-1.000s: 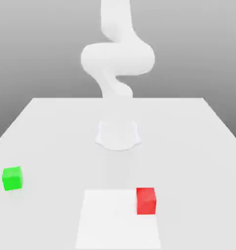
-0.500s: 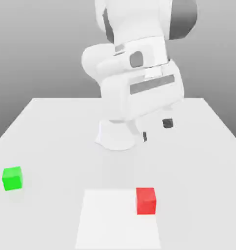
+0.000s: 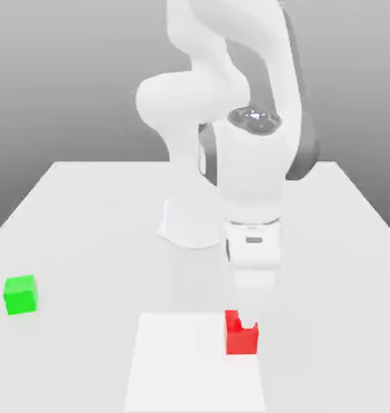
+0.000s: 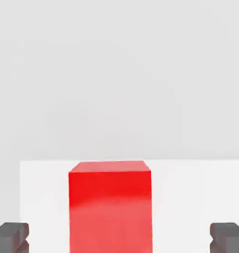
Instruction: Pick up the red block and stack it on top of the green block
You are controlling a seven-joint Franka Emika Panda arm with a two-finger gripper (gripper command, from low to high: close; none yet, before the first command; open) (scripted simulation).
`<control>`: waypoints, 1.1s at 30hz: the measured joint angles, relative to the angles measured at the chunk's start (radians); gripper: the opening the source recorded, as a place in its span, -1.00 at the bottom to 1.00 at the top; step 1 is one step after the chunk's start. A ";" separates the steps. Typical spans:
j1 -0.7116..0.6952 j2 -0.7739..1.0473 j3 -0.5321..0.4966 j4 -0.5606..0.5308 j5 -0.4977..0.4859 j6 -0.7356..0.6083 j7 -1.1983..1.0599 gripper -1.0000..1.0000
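The red block [image 3: 240, 340] sits between the pincer's [image 3: 248, 324] spread fingers [image 4: 11, 236].

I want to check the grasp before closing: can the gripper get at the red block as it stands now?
Probably yes. The gripper is open, one finger on each side of the red block, with gaps and nothing between.

The red block [image 3: 241, 339] is a plain, unmarked bright red, its top face lighter than its shaded front in the hand view [image 4: 110, 207]. The green block [image 3: 20, 294] is a plain bright green with no pattern. The table [image 3: 85, 218] is pale grey-white, and a whiter square patch [image 3: 182, 363] lies on it. The arm [image 3: 222, 105] is glossy white with dark grey joints. The gripper [image 4: 119, 237] has dark grey fingertips [image 4: 10, 236]. The backdrop [image 3: 61, 73] is a plain grey gradient.
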 joint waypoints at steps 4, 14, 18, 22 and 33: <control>-0.013 0.065 0.027 0.013 0.060 0.053 -0.047 0.00; -0.102 0.207 0.151 0.027 0.207 0.166 -0.152 -1.00; -0.107 0.213 0.157 0.027 0.212 0.169 -0.155 -1.00; -0.068 0.157 0.104 0.024 0.154 0.125 -0.116 -1.00; -0.035 -0.027 0.027 -0.009 -0.026 -0.024 0.018 -1.00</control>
